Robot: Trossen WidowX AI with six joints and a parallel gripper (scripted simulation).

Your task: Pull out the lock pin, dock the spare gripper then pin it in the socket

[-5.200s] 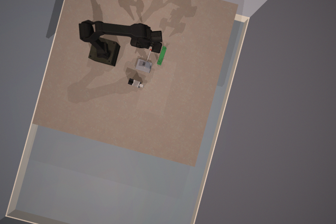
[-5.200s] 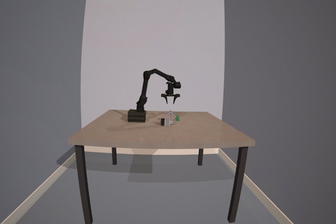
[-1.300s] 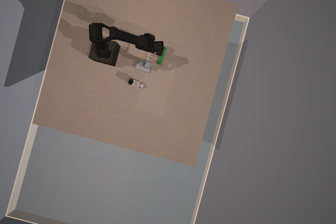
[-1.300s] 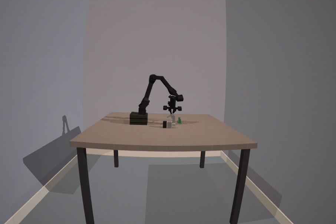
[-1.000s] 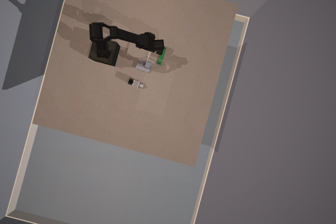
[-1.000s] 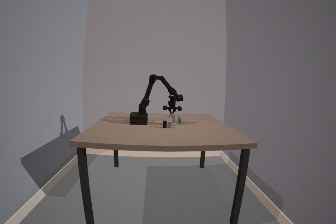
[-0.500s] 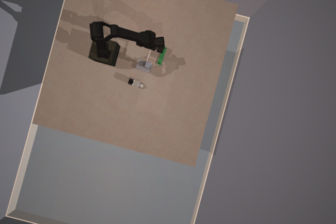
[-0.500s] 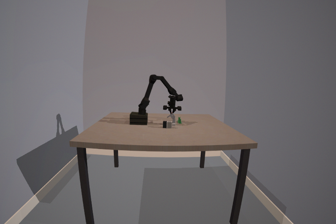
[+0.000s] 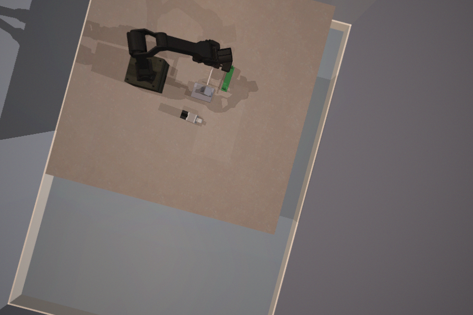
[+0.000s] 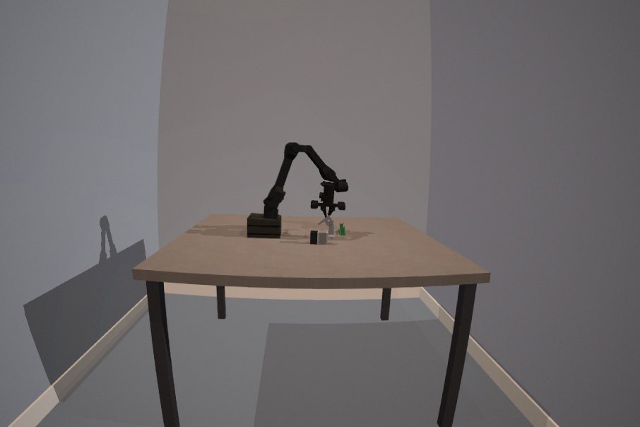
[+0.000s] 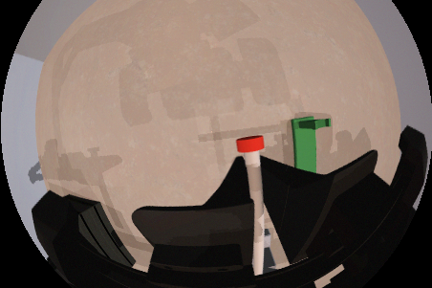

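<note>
My gripper (image 9: 216, 67) (image 10: 327, 215) (image 11: 258, 207) points down and is shut on the lock pin (image 9: 209, 77) (image 11: 253, 168), a thin white shaft with a red head. The head sticks out beyond the fingers in the wrist view. In the top view the shaft runs from the fingers to the back edge of the grey mount (image 9: 196, 95) (image 10: 330, 227); whether its tip is inside the socket cannot be told. The spare gripper (image 9: 191, 117) (image 10: 322, 237), white-grey with black fingers, lies on the table in front of the mount.
A green holder (image 9: 227, 79) (image 10: 341, 230) (image 11: 305, 149) stands just right of the mount, close to my gripper. The arm's dark base (image 9: 146, 74) (image 10: 263, 225) is to the left of the mount. All stand on the brown table (image 9: 152, 150) (image 10: 310, 261).
</note>
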